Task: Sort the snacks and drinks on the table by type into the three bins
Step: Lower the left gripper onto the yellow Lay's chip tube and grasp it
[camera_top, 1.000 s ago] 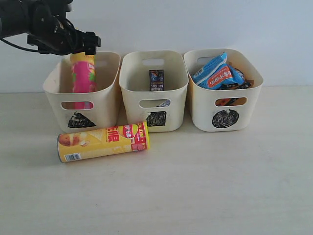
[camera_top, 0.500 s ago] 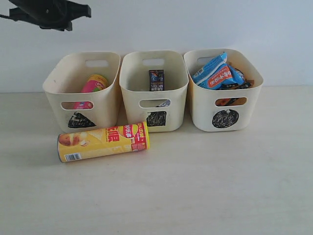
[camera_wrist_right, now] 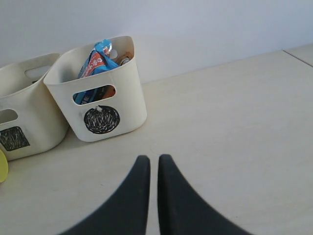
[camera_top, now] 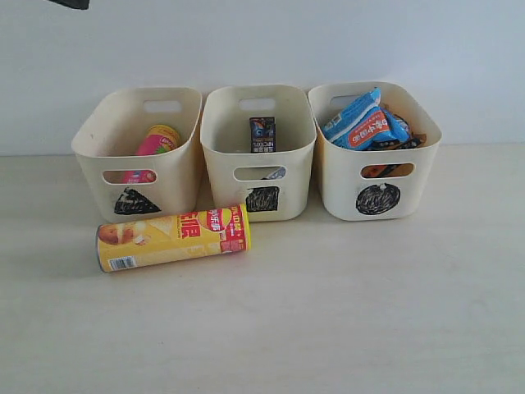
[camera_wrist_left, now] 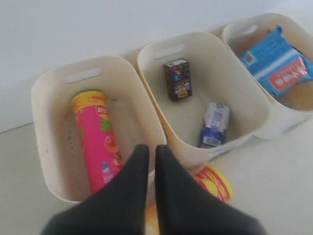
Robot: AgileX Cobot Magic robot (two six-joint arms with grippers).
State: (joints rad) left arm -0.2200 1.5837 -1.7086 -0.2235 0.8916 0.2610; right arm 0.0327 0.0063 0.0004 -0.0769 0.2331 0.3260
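A yellow chip tube (camera_top: 172,238) lies on its side on the table (camera_top: 328,320) in front of the triangle bin (camera_top: 92,160) and square bin (camera_top: 220,156). In the triangle bin a pink chip tube (camera_wrist_left: 95,139) leans. The square bin holds a dark purple carton (camera_wrist_left: 177,79) and a blue-and-white carton (camera_wrist_left: 213,125). Blue-white and orange foil packets (camera_top: 365,121) fill the circle bin (camera_top: 422,172). High above the triangle bin's front wall my left gripper (camera_wrist_left: 149,148) is shut and empty. My right gripper (camera_wrist_right: 150,159) is shut and empty over bare table, right of the circle bin (camera_wrist_right: 129,98).
A pale wall stands right behind the three bins. Only a dark sliver of the left arm (camera_top: 70,3) shows in the exterior view, at the top left corner. Bare table stretches in front of and to the right of the bins.
The left gripper let go of the pink tube, which dropped to lean inside the triangle bin. The left arm then rose up and left, almost out of the exterior view.
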